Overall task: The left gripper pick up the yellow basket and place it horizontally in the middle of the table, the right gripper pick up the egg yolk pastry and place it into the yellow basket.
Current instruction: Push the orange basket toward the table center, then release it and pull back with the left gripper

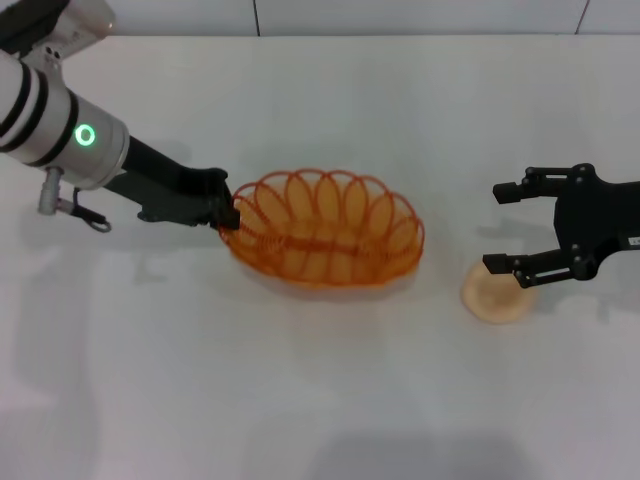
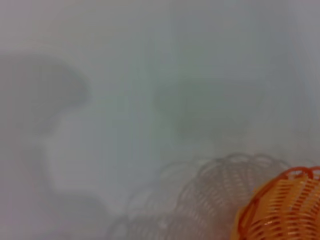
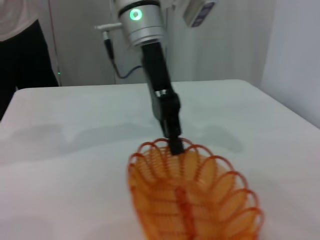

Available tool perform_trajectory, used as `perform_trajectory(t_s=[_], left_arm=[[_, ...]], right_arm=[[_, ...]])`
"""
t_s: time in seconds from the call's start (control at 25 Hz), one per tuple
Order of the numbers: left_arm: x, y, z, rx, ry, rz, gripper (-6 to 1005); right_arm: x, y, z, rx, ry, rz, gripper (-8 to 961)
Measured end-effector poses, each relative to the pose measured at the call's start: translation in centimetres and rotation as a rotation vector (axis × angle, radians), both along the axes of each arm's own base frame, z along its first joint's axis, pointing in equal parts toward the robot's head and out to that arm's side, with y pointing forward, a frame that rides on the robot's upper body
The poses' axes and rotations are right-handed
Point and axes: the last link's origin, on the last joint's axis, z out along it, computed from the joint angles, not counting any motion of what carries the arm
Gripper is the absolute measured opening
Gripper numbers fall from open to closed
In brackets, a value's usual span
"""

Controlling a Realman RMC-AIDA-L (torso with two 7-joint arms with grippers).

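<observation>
The yellow basket (image 1: 325, 240) lies lengthwise across the middle of the white table (image 1: 320, 400). My left gripper (image 1: 228, 212) is shut on the basket's left rim. The right wrist view shows this too, with the left gripper (image 3: 175, 143) clamped on the far rim of the basket (image 3: 192, 195). The left wrist view shows only one end of the basket (image 2: 282, 210), with its shadow beside it. The egg yolk pastry (image 1: 493, 296) lies on the table to the right of the basket. My right gripper (image 1: 497, 228) is open, just above and behind the pastry, with its lower finger over the pastry's edge.
The table's far edge meets a wall at the top of the head view. In the right wrist view a person in dark trousers (image 3: 22, 45) stands beyond the table's far corner, and the table's side edge (image 3: 285, 107) runs close by.
</observation>
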Motion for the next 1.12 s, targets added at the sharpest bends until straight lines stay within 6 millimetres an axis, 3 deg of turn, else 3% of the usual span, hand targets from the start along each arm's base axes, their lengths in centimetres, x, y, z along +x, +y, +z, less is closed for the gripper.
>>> perform_trajectory(t_s=[1.12], left_arm=[[0.4, 0.4, -1.7, -0.023, -0.011, 0.025, 103]], right_arm=[[-0.2, 0.1, 0.0, 0.004, -0.009, 0.037, 841]])
